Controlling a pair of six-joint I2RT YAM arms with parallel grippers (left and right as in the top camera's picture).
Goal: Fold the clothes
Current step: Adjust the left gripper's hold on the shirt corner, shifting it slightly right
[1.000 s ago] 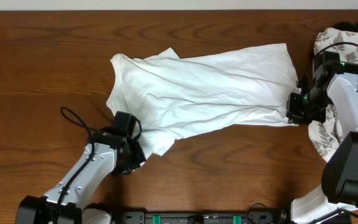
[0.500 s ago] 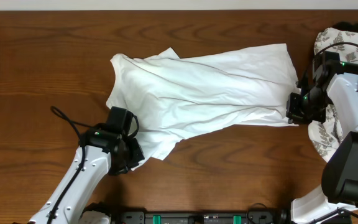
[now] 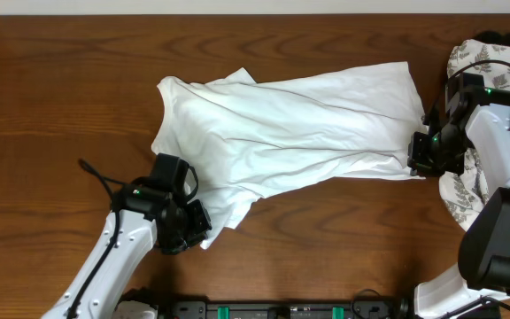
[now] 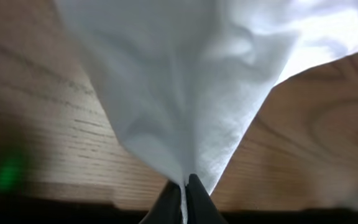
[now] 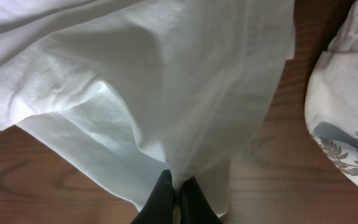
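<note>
White T-shirt (image 3: 290,133): lying crumpled mid-table (image 3: 51,80). Fern-print cloth (image 3: 494,62): just right of shirt, cut off at frame edge, partly hidden under right arm. Left claw (image 4: 184,186): pinching shirt's near-left corner, forearm slanting in from below. Right claw (image 5: 176,185): pinching shirt's near-right corner.

The T-shirt (image 3: 290,133) is plain white cotton — soft, matt, finely woven, and thin enough at its hem to let the wood's tone through. The table (image 3: 60,89) is dark brown wood, strongly grained, with a low satin sheen. The fern-print cloth (image 3: 490,62) is matt fabric too. The right gripper (image 5: 176,190) has matt black fingers (image 5: 160,202) — plastic, by the look. The right arm's shell (image 3: 503,133) is smooth white.
</note>
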